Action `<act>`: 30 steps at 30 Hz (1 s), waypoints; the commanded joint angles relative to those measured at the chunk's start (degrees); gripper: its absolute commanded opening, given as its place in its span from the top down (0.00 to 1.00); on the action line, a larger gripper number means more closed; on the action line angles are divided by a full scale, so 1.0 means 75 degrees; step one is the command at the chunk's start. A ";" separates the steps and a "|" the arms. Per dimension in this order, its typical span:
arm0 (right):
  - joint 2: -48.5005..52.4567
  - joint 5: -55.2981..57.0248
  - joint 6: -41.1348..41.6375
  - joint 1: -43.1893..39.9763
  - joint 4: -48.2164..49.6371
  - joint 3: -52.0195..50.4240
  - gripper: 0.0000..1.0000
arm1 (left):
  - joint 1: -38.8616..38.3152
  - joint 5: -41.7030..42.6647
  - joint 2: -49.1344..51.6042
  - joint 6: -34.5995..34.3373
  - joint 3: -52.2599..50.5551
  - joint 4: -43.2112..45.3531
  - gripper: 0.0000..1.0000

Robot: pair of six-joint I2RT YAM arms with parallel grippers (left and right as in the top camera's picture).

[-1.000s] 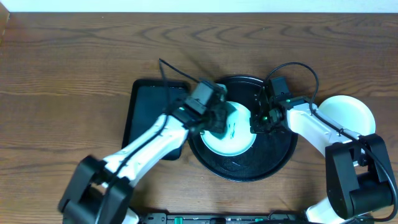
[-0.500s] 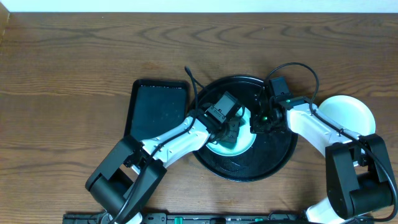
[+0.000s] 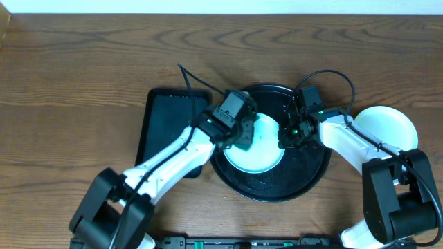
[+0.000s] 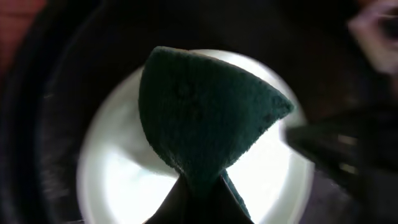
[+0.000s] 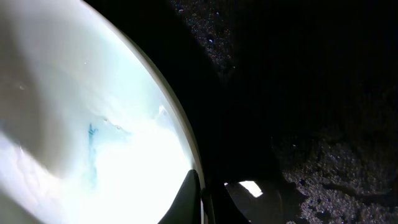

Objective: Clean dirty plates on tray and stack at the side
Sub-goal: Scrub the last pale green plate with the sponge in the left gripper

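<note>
On the round black tray (image 3: 304, 181), a shallow mint-blue plate (image 3: 259, 158) lies flat, glossy under the light. My left tool (image 4: 199, 194) is pinched tight on a coarse dark-green sponge (image 4: 205, 118), folded into a wedge over the plate's left part. My right tool (image 5: 198, 198) is closed thin on the plate's right rim, and I see a faint blue smear (image 5: 91, 134) nearby. Another pale plate (image 3: 391, 124) sits on the wood-grain counter (image 3: 83, 76), right of the tray.
</note>
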 commanded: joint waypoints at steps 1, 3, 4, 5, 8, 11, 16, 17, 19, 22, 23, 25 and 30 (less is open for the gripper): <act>0.0169 0.0015 0.0079 0.0117 -0.0085 -0.0248 0.99 | -0.0399 0.0300 0.0067 -0.0073 0.0067 0.0187 0.93; 0.0169 0.0015 0.0079 0.0117 -0.0090 -0.0248 0.99 | -0.0527 0.0297 0.0251 -0.0073 0.0067 0.0393 0.93; 0.0169 0.0015 0.0079 0.0117 -0.0093 -0.0248 0.99 | -0.0577 0.0297 0.0364 -0.0076 0.0067 0.0501 0.93; 0.0169 0.0015 0.0079 0.0117 -0.0096 -0.0248 0.99 | -0.0606 0.0300 0.0472 -0.0079 0.0067 0.0592 0.92; 0.0169 0.0015 0.0079 0.0117 -0.0108 -0.0248 0.99 | -0.0638 0.0300 0.0883 -0.0259 0.0067 0.0822 0.92; 0.0169 0.0015 0.0079 0.0117 -0.0108 -0.0248 0.99 | -0.0629 0.0294 0.1262 -0.0297 0.0067 0.0968 0.92; 0.0169 0.0015 0.0079 0.0117 -0.0108 -0.0248 0.99 | -0.0629 -0.0146 0.1746 -0.0181 0.0067 0.0691 0.92; 0.0169 0.0015 0.0076 0.0117 -0.0108 -0.0248 0.99 | -0.0618 -0.0548 0.1751 -0.0184 0.0067 0.0431 0.92; 0.0169 0.0015 0.0076 0.0117 -0.0108 -0.0248 0.99 | -0.0592 -0.1247 0.1719 -0.0181 0.0070 0.0012 0.92; 0.0169 0.0015 0.0076 0.0117 -0.0108 -0.0248 0.99 | -0.0425 -0.1950 0.1591 -0.0181 0.0073 -0.0542 0.93; 0.0169 0.0015 0.0076 0.0117 -0.0108 -0.0248 0.99 | -0.0350 -0.1947 0.1527 -0.0152 0.0076 -0.0647 0.92; 0.0169 0.0017 0.0076 0.0114 -0.0108 -0.0248 0.99 | -0.0172 -0.1871 0.1244 -0.0122 0.0076 -0.0819 0.93; 0.0169 0.0017 0.0076 0.0117 -0.0108 -0.0248 0.99 | -0.0108 -0.1320 0.0256 0.0052 0.0079 -0.0801 0.93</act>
